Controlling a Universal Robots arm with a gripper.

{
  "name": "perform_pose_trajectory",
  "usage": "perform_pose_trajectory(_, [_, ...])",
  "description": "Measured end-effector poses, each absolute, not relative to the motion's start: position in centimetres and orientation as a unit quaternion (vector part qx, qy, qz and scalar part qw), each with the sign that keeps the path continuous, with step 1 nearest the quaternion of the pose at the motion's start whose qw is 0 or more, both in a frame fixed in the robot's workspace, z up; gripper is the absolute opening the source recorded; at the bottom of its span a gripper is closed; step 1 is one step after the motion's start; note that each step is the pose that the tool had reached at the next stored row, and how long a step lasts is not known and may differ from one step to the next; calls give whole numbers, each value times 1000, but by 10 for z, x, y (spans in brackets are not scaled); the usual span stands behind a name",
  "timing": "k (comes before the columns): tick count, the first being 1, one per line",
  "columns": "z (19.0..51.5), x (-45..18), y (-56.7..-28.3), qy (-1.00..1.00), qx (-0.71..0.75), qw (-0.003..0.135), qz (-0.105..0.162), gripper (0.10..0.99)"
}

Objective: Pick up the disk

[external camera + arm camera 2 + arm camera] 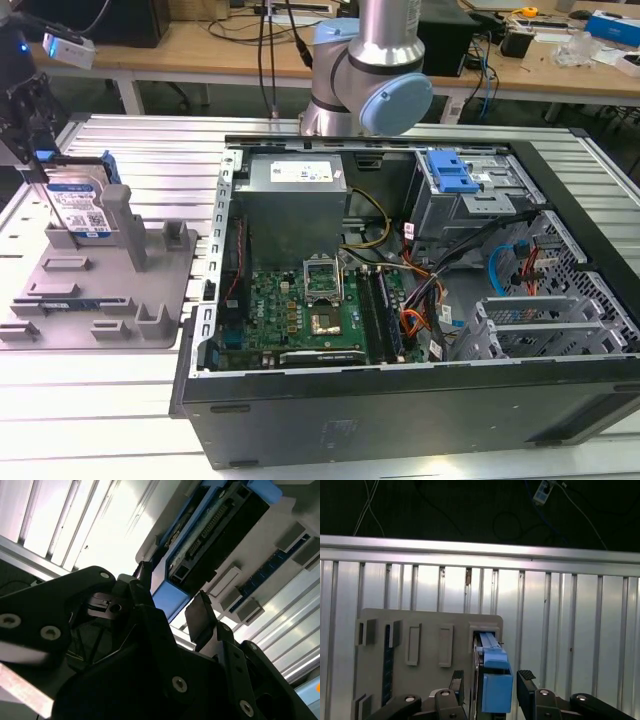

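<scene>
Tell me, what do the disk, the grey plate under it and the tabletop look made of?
The disk: silvery, metal-looking body with a paper-like label, in glossy blue rails that look like plastic. The grey plate: matte, with moulded-looking posts, probably plastic. The tabletop: ribbed, bright, reflective slats, likely aluminium.

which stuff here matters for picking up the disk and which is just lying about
Job:
disk, standing in the grey fixture plate
gripper, open around it

Lying about:
computer case
motherboard
blue latch
power supply
</scene>
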State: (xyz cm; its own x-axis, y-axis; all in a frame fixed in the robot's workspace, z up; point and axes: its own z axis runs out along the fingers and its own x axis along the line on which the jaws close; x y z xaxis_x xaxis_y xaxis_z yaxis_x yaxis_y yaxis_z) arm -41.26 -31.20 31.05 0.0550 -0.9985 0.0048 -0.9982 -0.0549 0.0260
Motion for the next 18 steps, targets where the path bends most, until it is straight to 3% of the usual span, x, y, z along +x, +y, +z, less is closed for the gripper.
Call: perform_pose_trajectory(18, [298, -413, -312, -687, 726, 11, -7, 541])
